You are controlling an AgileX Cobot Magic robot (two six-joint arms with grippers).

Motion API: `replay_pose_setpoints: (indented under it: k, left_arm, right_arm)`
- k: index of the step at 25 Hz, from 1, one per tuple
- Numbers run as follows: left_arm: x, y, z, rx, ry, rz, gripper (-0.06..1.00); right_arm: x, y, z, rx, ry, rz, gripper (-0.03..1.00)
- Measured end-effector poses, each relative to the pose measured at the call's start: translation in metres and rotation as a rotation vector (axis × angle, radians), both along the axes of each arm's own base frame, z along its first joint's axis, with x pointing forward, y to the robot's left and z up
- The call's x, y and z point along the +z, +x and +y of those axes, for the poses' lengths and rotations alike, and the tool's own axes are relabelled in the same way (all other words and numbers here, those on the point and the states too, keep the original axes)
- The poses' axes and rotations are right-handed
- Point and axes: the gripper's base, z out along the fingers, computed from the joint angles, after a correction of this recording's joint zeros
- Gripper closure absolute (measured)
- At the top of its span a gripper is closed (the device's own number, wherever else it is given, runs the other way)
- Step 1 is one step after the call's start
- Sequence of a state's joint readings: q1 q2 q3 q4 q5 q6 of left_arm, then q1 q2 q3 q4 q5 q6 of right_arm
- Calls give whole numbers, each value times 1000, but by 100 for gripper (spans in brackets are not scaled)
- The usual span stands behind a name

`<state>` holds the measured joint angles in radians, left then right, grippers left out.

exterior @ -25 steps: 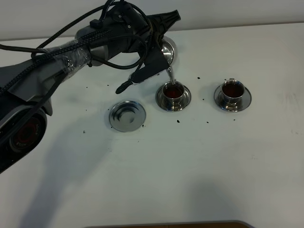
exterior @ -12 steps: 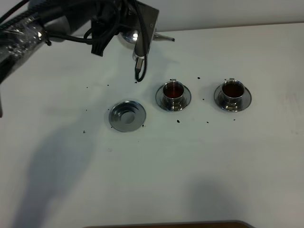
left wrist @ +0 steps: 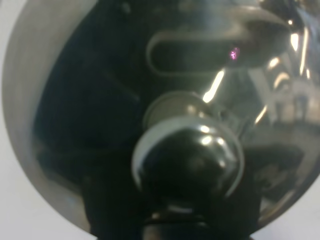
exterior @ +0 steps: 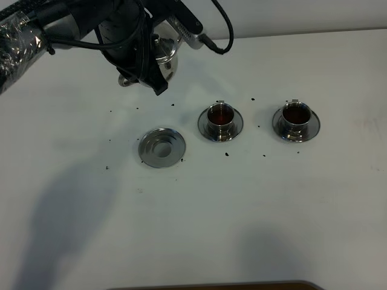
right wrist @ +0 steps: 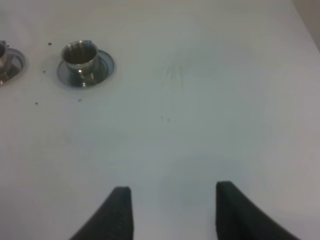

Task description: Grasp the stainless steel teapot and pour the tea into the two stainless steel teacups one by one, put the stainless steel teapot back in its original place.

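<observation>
One rigid, polished stainless steel teapot (exterior: 162,57) hangs from the left gripper (exterior: 140,60), jaw state indeterminate; slippery, loop handle safest. Right gripper (right wrist: 172,212) spread, idle.

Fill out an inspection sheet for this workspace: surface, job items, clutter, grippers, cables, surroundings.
Surface: white table, dotted with small dark specks.
Job's things: shiny steel teapot held above the table at the back left; two small steel teacups on saucers, middle and right, both holding dark tea; round steel saucer bare.
Clutter: nothing seen beyond the specks.
Grippers: left gripper around the teapot, jaws hidden; right gripper open over bare table.
Cables: black cables loop along the left arm.
Surroundings: pale wall behind.
</observation>
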<state>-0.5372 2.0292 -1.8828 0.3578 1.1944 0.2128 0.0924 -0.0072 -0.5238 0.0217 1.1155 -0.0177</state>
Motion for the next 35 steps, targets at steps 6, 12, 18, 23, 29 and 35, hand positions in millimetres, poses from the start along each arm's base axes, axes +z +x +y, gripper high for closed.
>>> replay_pose_setpoints:
  k: [6,12,18,23,29,35]
  left_arm:
    - [-17,-5,5,218,-139,83,69]
    - [-59,-26,21,348,-90,219,69]
    - [-74,-44,31,408,-186,170,69]
    - [-92,-44,32,432,-296,144,69]
    - [-98,-44,29,437,-347,134,69]
    - [-114,-44,21,434,-350,157,69]
  right_arm:
    - [0,0,0,0,0,0,58]
    - [0,0,0,0,0,0,58]
    - [0,0,0,0,0,0,58]
    - [0,0,0,0,0,0,58]
    - [0,0,0,0,0,0,58]
    - [0,0,0,0,0,0,58]
